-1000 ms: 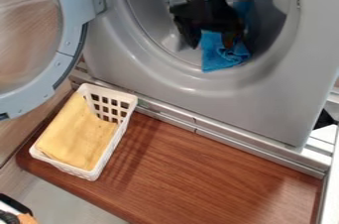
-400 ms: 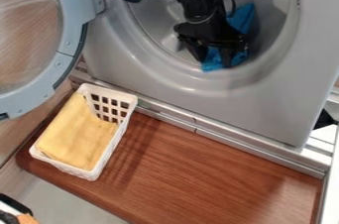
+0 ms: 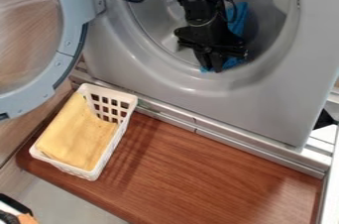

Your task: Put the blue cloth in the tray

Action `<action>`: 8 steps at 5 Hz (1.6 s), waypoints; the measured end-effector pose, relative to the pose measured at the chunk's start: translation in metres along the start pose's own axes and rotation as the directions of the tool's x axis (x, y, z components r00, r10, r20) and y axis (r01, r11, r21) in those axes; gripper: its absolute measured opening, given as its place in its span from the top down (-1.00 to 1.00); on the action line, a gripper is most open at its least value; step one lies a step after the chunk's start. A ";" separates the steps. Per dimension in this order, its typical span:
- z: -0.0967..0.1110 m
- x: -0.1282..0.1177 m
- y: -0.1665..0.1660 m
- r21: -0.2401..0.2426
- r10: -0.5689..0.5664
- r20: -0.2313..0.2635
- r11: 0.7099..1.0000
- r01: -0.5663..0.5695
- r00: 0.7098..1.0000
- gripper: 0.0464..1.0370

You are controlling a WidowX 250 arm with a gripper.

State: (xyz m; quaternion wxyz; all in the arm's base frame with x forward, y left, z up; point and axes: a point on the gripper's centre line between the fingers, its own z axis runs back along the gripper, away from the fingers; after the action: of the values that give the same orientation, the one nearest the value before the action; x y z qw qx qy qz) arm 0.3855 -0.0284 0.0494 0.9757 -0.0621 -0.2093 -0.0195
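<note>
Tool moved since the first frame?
Yes. The tool now sits lower in the view, nearer the bottom rim of the machine's round opening.

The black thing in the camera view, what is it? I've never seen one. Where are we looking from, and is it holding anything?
It's a robot arm, coming in from the top. A fixed camera looks down at a slant. Its hand is at the blue cloth in the round opening of what looks like a laundry machine, door open. I can't tell whether the cloth is gripped. Below, a white basket with a yellow cloth sits on a brown wooden surface.
</note>
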 end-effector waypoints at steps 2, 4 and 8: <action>0.085 -0.003 0.033 0.023 0.055 0.033 0.998 -0.056 0.998 0.98; 0.180 -0.053 0.076 0.033 0.028 -0.013 0.999 -0.027 1.000 0.98; 0.120 -0.167 0.138 0.200 0.158 -0.492 0.978 -0.066 0.856 0.94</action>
State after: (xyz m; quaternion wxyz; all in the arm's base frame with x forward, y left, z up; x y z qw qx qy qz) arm 0.1936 0.1261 0.0737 0.9974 0.0193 0.0563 0.0405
